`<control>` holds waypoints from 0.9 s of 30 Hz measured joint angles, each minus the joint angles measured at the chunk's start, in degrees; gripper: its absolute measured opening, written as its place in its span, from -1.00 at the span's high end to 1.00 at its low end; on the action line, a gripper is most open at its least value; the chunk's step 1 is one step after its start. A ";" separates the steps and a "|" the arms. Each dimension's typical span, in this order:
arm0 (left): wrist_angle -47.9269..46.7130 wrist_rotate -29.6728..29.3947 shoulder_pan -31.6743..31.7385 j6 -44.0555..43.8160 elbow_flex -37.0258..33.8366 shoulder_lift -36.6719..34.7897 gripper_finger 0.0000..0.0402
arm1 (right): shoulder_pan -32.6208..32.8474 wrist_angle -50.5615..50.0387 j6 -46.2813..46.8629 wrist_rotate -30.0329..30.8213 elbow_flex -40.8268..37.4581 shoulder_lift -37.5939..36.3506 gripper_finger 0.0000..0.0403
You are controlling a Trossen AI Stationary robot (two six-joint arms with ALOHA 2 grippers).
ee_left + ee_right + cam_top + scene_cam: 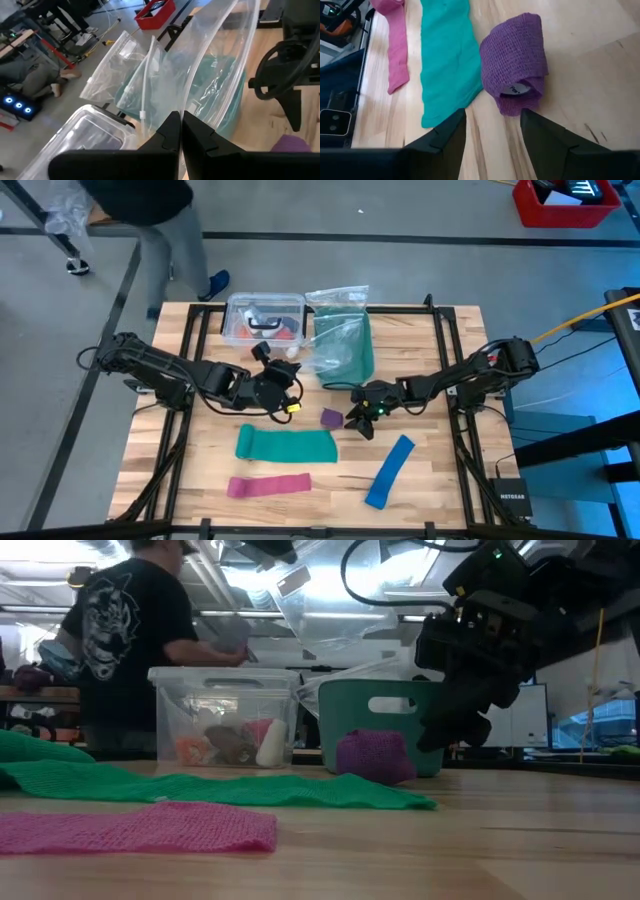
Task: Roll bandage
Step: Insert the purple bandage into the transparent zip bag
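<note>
Pink strip [140, 828] lies nearest; right tool [492, 130] is part open beside rolled purple bandage [516, 60], left tool [181, 131] pinched closed, labels unreadable.

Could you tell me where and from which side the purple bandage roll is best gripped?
Grip the purple bandage roll across its round middle, coming from above. It lies on its side on the table, apart from the teal cloth; the open right end effector is still short of it.

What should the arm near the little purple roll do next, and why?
Probably lower the right gripper and close it on the purple roll. The roll lies on the table already wound, just ahead of the open fingers and not held. The left gripper is shut by the plastic bag, out of the way.
</note>
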 joint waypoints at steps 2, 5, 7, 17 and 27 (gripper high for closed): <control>0.04 0.01 -0.04 0.42 0.00 -0.03 1.00 | -0.02 1.16 0.06 0.00 0.00 1.02 0.07; 0.09 0.02 -0.04 0.41 -0.01 -0.05 1.00 | -0.02 3.15 0.16 0.00 -0.02 1.96 0.07; 0.18 0.03 -0.09 0.41 -0.01 -0.05 1.00 | -0.02 3.47 0.30 0.00 0.00 2.43 0.07; 1.16 0.04 -0.11 0.41 -0.01 -0.05 1.00 | -0.02 8.08 1.86 0.96 0.00 6.95 0.07; 1.21 0.07 -0.11 0.41 -0.01 -0.05 1.00 | -0.02 12.99 2.75 3.94 4.31 12.00 0.07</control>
